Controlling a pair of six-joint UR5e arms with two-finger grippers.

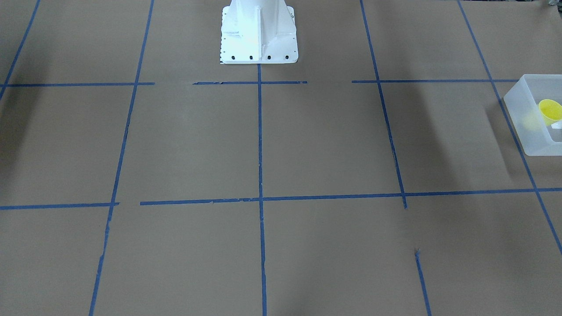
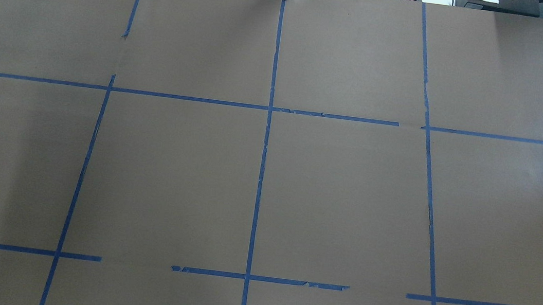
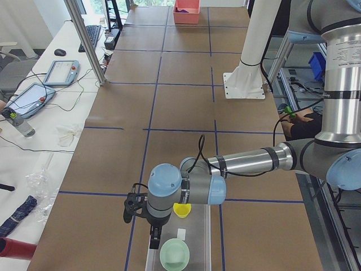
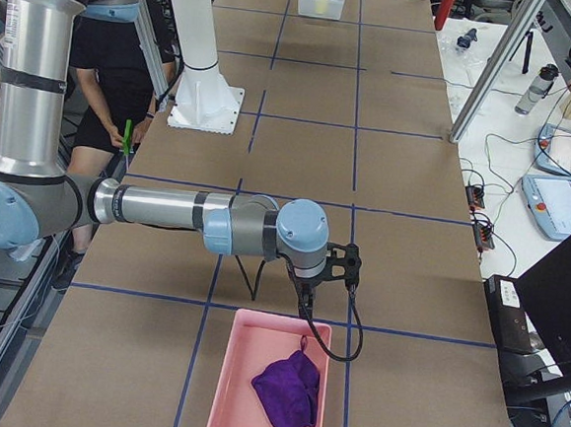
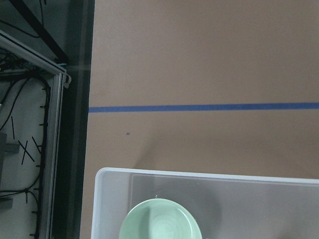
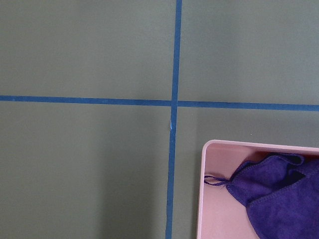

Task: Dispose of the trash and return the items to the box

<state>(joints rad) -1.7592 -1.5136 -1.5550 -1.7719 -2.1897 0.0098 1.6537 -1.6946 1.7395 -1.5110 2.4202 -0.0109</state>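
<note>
Left gripper hangs over the box, on the wall side away from my base. It shows only in the side view, so I can't tell if it's wide or narrow. Nothing seen in it.

Bowl sits in the box, close under that gripper. It's upright with the mouth up, and being round it has no long axis. Cup is also in the box, just past my wrist toward the base. It looks tipped, its taper axis leaning rather than vertical, with the mouth angled up. It's half hidden, so low confidence.

The box's long axis seems to run along the table.

Right gripper hangs at the near rim of a pink tray; its opening is also unreadable. A purple cloth lies bunched in the tray, just beyond the gripper.

My read: each arm is over its own bin, the left one still moving, both items are boxed, and the cloth is binned as trash. Task looks essentially done.
</note>
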